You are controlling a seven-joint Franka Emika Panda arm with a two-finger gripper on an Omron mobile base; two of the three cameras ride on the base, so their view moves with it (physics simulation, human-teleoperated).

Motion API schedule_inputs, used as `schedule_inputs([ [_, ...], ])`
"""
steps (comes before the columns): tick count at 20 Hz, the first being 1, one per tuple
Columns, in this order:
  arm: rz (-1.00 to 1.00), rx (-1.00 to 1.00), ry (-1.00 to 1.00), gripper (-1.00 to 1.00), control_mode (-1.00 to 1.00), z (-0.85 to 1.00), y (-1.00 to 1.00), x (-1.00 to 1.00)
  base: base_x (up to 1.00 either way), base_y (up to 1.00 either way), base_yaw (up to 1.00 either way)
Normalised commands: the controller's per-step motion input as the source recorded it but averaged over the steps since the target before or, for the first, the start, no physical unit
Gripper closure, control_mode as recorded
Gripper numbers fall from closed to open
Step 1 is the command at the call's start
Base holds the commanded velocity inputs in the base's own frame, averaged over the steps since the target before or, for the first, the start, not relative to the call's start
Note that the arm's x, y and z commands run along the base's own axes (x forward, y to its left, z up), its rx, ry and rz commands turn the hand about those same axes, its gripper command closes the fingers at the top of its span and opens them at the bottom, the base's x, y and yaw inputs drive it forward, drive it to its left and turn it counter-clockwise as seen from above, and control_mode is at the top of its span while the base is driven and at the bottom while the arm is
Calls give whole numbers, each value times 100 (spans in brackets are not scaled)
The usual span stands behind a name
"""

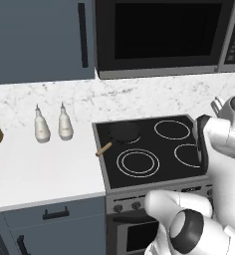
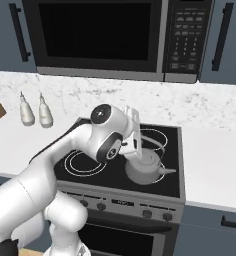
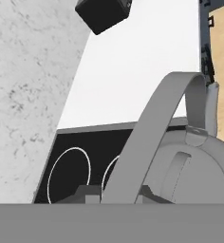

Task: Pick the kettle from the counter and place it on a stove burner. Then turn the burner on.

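The grey metal kettle sits low over the right front part of the black cooktop, spout pointing right; I cannot tell whether it touches the glass. My gripper is shut on its thin arched handle. In the hand view the handle rises from between the fingertips, with the domed lid behind it. The double-ring stove burner lies bare at the front left, partly behind my arm in the right base view. White counter flanks the stove.
A dark pan with a wooden handle rests on the rear left burner. Two white bottles stand by the backsplash. Stove knobs line the front panel. A microwave hangs above the cooktop.
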Motion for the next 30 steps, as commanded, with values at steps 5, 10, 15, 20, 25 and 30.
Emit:
schedule_inputs([
  [5, 0, -4, 0, 100, -100, -7, 37, 7, 0, 0, 0],
  [10, 0, -3, 0, 100, -100, -3, 3, 23, 0, 0, 0],
  [15, 2, -2, 0, 100, -100, -16, 0, 34, 0, 0, 0],
  [20, 6, 0, 0, 100, -100, -5, 3, 18, 0, 0, 0],
  [25, 6, 0, 0, 100, -100, 0, 32, 0, 0, 0, 0],
  [30, 3, 0, 0, 100, -100, 0, 57, 0, 0, 0, 0],
])
